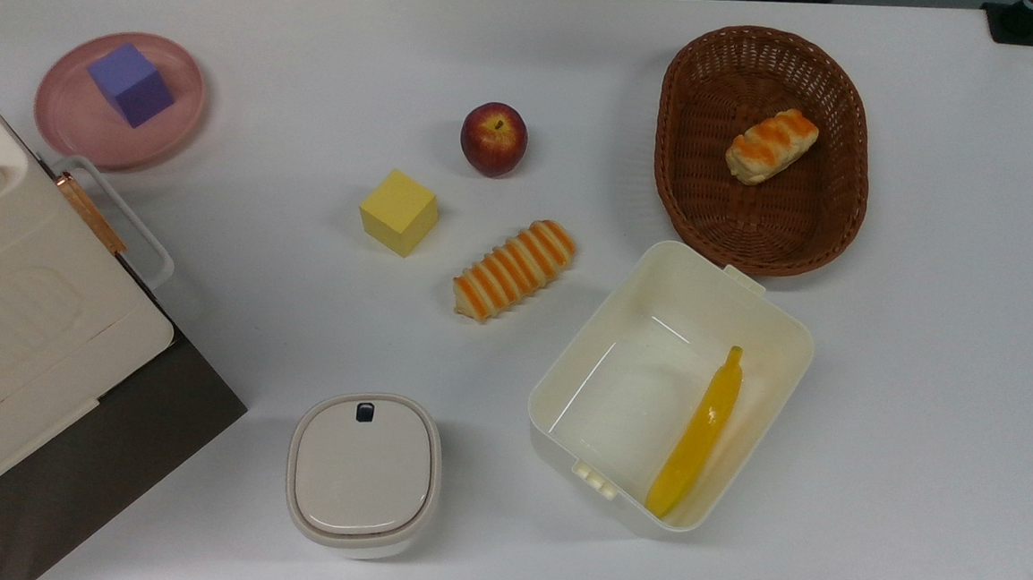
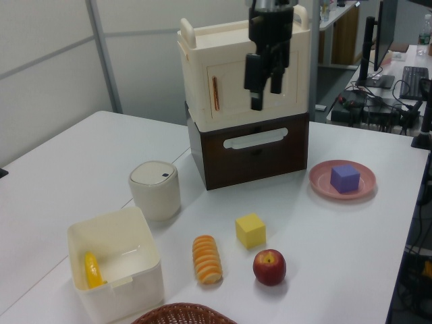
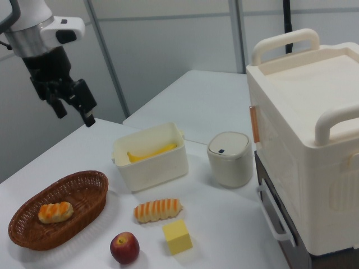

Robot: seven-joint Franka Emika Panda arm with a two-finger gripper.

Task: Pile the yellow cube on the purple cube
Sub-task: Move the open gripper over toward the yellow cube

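Note:
The yellow cube [image 1: 398, 212] [image 2: 250, 231] [image 3: 177, 237] rests on the white table beside a red apple and a striped bread. On a pink plate [image 1: 78, 133] [image 2: 320, 182] at the top view's far left sits the purple cube [image 1: 130, 84] [image 2: 345, 178]. My gripper [image 2: 265, 98] [image 3: 74, 116] hangs high above the table, open, with nothing between its fingers. In the left view it is in front of the cream cabinet, well above both cubes.
A red apple [image 1: 493, 138] and a striped bread [image 1: 514, 269] lie beside the yellow cube. A wicker basket [image 1: 692, 202] holds a bun. An open cream box [image 1: 565, 374] holds a banana [image 1: 698, 436]. A lidded cream canister [image 1: 364, 471] and a cream-and-brown cabinet [image 2: 243, 128] stand nearby.

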